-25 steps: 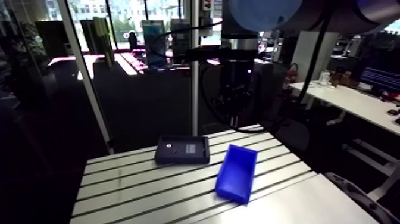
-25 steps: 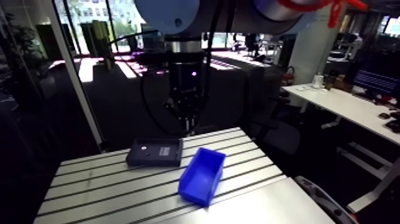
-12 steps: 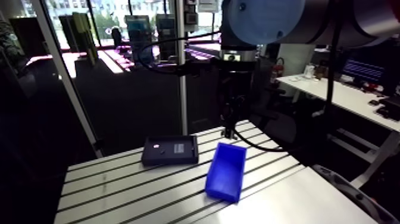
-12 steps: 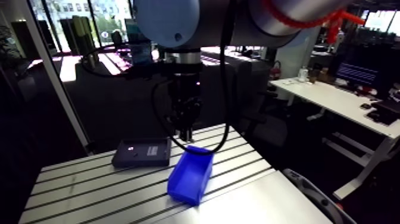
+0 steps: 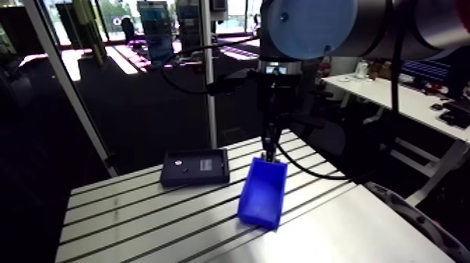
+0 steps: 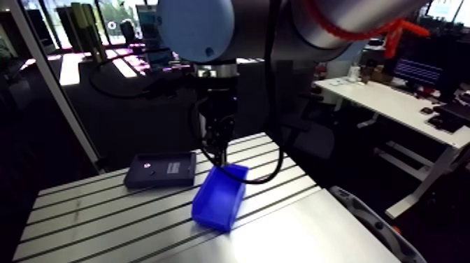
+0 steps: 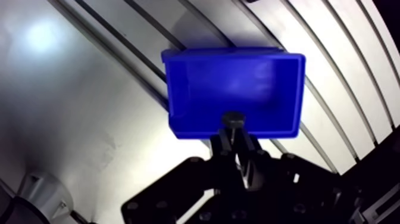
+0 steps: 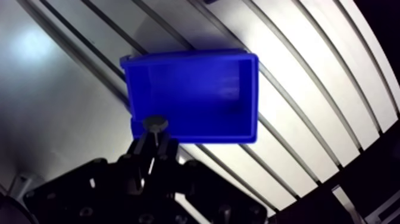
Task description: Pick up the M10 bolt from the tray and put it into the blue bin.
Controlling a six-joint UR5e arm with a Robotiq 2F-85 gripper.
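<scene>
The blue bin [image 7: 238,89] lies open-topped on the slotted table, directly under my gripper [image 7: 233,133]. The two fingers are shut on the M10 bolt [image 7: 233,118], whose dark round head shows between the fingertips, over the bin's near wall. In the arm view the gripper [image 5: 268,150] hangs just above the far end of the bin [image 5: 262,192]. The dark tray [image 5: 195,167] sits to the left of the bin, with a small pale spot on it.
The slotted aluminium table [image 5: 140,217] stretches left and forward of the bin. A smooth pale plate [image 5: 364,234] covers its near right part. The table's far edge runs just behind the tray and bin.
The gripper has moved down and over the far end of the blue bin with the bolt still held. The arm view has shifted with the arm; tray and bin stay put.
</scene>
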